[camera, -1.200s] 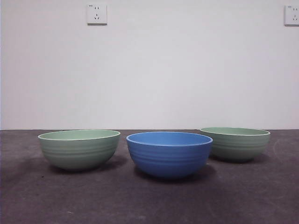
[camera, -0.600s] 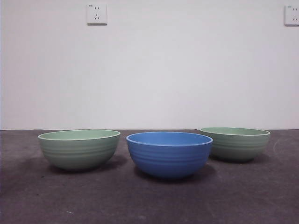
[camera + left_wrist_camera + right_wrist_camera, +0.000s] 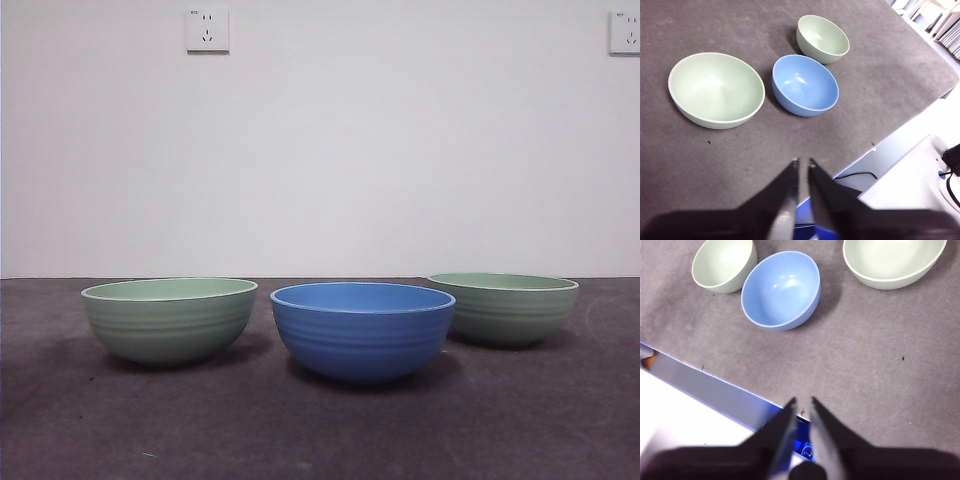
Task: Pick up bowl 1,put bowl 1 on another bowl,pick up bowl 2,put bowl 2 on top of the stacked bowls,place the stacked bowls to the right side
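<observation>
Three ribbed bowls stand apart in a row on the dark table. The blue bowl [image 3: 362, 330] is in the middle, a pale green bowl [image 3: 168, 318] to its left and another pale green bowl [image 3: 505, 308] to its right, slightly farther back. All are upright and empty. No arm shows in the front view. My left gripper [image 3: 802, 162] hovers over the table's near edge, shut and holding nothing, nearest the left green bowl [image 3: 716, 90], with the blue bowl [image 3: 805, 85] beyond. My right gripper [image 3: 803, 401] is also shut and empty, back from the blue bowl [image 3: 781, 290] and the right green bowl [image 3: 892, 260].
The table's near edge [image 3: 700, 380] runs just under both grippers. A white wall with two sockets [image 3: 207, 30] stands behind the table. A cable [image 3: 855, 175] and white equipment lie below the table edge in the left wrist view.
</observation>
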You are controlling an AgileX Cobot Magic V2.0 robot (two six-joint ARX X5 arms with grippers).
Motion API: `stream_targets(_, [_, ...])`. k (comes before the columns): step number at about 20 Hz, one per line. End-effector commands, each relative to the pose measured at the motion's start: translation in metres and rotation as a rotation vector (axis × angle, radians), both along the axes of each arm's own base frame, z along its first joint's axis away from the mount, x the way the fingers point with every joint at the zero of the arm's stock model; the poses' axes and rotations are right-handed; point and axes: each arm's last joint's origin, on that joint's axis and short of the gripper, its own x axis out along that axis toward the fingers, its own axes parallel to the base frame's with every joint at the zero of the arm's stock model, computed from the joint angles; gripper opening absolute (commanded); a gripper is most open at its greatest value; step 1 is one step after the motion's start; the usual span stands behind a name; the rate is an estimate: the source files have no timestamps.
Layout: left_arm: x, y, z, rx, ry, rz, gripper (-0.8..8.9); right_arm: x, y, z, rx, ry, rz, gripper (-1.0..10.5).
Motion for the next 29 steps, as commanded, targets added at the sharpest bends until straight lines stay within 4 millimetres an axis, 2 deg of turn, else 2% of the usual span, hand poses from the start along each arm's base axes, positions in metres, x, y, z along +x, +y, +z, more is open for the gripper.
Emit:
stream_targets(1, [0.000,0.000,0.000,0.008,-0.014,-0.010,5.19,0.000,0.000,0.001,0.006,-0.001,-0.008,3.0])
stream_targets(2, [0.000,0.000,0.000,0.008,-0.014,-0.010,5.97,0.000,0.000,0.001,0.010,0.003,-0.013,3.8])
stream_targets(4, [0.000,0.000,0.000,0.008,-0.014,-0.010,6.05,0.000,0.000,0.001,0.010,0.004,-0.015,4.9])
stream_targets(5, [0.000,0.000,0.000,0.008,-0.014,-0.010,6.04,0.000,0.000,0.001,0.013,0.010,-0.020,5.1])
stream_targets(11, [0.003,0.000,0.000,0.008,-0.003,-0.010,6.03,0.004,0.000,0.000,0.018,0.035,-0.034,5.1])
stream_targets(16, [0.005,0.000,-0.001,0.008,0.005,-0.010,6.02,0.016,0.001,-0.001,0.035,0.052,-0.063,5.1])
stream_targets(22, [0.007,0.000,-0.001,0.008,0.009,-0.010,6.02,0.053,0.003,-0.005,0.023,0.058,-0.176,5.0])
stream_targets(29, [0.007,0.000,-0.001,0.008,0.008,-0.010,6.02,0.120,0.008,-0.031,0.010,0.126,-0.260,5.0])
